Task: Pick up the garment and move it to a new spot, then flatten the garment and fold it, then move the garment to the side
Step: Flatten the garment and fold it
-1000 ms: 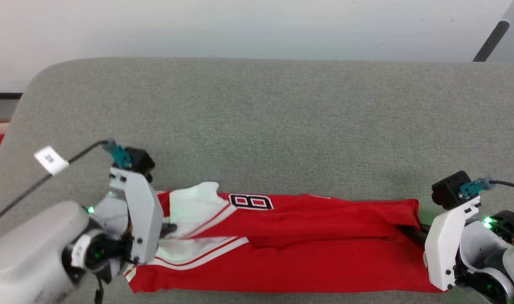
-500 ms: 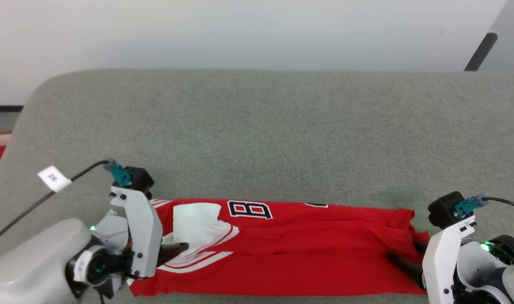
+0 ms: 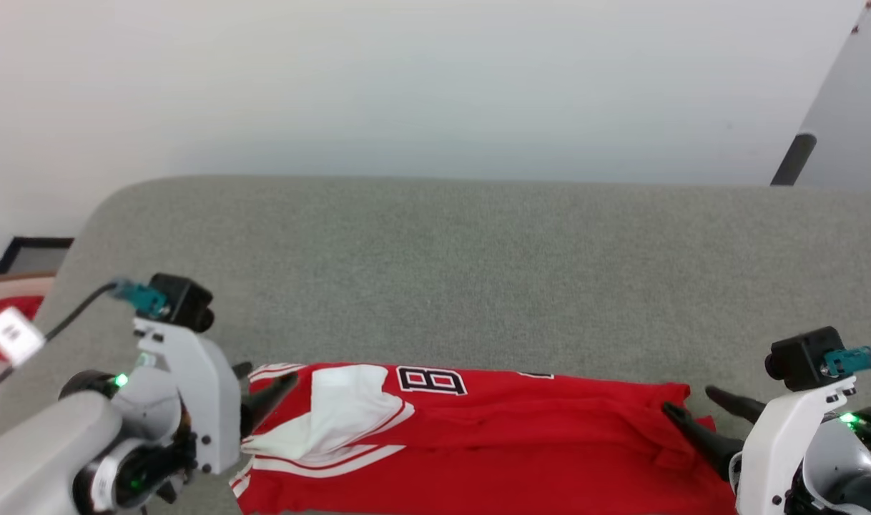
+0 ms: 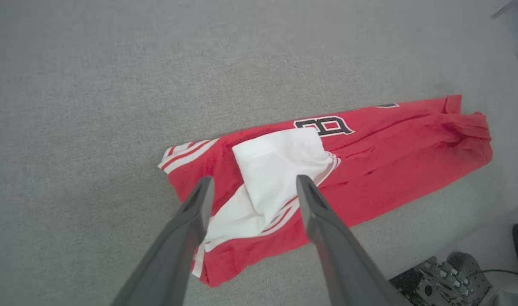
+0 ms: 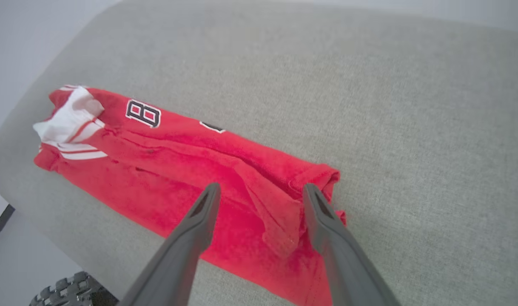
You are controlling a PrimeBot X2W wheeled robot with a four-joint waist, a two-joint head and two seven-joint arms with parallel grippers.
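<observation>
1. Left gripper (image 3: 269,373) (image 4: 254,180) – fingers spread wide, gripping nothing. It is at the garment's left end. In the left wrist view the two tips stand either side of the white sleeve; whether they touch the cloth cannot be told.
2. Garment (image 3: 514,429) (image 4: 391,161) (image 5: 178,170) – bright red, folded lengthwise into a long band. It lies flat along the near edge of the grey padded surface (image 3: 443,272).
3. White sleeve (image 3: 335,415), with red-and-white striped trim, folded over the red body at the left end.
4. Black lettering (image 3: 432,380), outlined in white, on the far edge of the band and partly folded under.
5. Right gripper (image 3: 688,398) (image 5: 262,187) – fingers spread wide, gripping nothing. The tips are at the garment's rumpled right end, either side of a raised fold.
</observation>
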